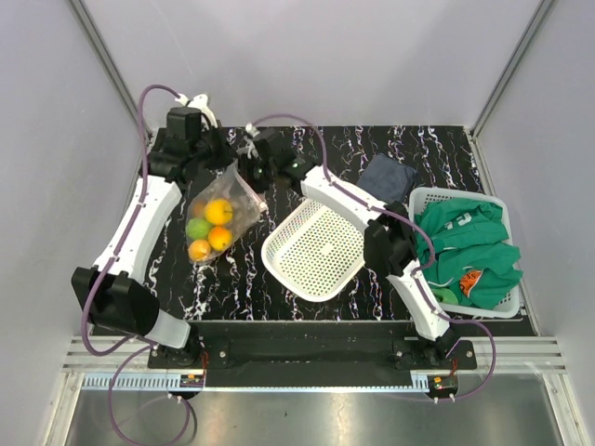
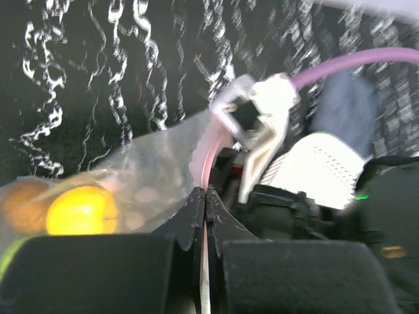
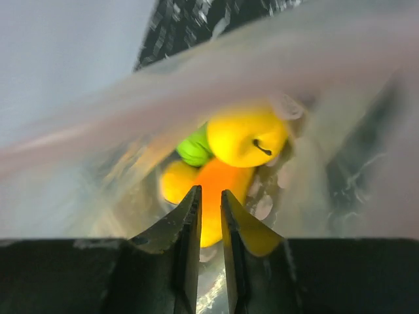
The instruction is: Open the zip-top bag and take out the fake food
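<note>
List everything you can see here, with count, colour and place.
zip-top bag: one, clear with pinkish strip, left of centre, gripped at its top edge
fake food: at least four, orange, yellow and one green, inside the bag
white mesh basket: one, white, centre of the table
white basket: one, white, right edge
green clothing: one heap, green with orange print, in the right basket
dark blue cloth: one, folded, far side between the baskets
table: one, black with white marbling
left gripper: one, black, shut on the bag's strip
right gripper: one, black, partly open at the bag
</note>
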Robot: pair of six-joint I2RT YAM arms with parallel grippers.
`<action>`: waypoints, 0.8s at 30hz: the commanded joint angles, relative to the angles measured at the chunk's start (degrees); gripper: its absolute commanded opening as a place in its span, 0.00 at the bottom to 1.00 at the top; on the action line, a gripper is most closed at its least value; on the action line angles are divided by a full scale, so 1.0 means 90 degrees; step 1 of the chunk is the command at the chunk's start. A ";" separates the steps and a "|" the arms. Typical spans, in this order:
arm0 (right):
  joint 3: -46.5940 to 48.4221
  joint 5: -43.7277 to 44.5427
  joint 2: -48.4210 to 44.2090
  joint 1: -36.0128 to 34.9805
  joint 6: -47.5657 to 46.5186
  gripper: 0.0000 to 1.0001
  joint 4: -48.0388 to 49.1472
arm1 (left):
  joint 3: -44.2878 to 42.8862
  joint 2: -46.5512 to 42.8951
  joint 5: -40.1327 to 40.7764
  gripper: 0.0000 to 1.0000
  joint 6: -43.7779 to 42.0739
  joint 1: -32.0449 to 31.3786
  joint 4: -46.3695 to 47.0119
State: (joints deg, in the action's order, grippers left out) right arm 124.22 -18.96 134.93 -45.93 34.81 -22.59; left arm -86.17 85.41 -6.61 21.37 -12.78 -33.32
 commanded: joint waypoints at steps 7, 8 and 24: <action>0.2594 0.0203 -0.0451 0.0016 -0.1260 0.30 -0.2422 | -0.0358 -0.1109 -0.0828 0.00 0.1219 0.0433 -0.0009; 0.2545 0.0193 -0.0452 0.0006 -0.1231 0.30 -0.2402 | -0.0222 -0.1159 -0.0857 0.00 0.1230 0.0472 0.0069; 0.2613 0.1580 -0.0608 -0.0521 0.0087 0.30 -0.2920 | 0.0414 -0.1354 -0.1785 0.00 0.1143 0.0638 0.0636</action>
State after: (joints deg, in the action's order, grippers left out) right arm 146.04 -5.41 133.03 -49.80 29.56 -49.82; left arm -83.29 74.22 -19.07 32.82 -7.01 -31.53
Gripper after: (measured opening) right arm 0.299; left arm 0.005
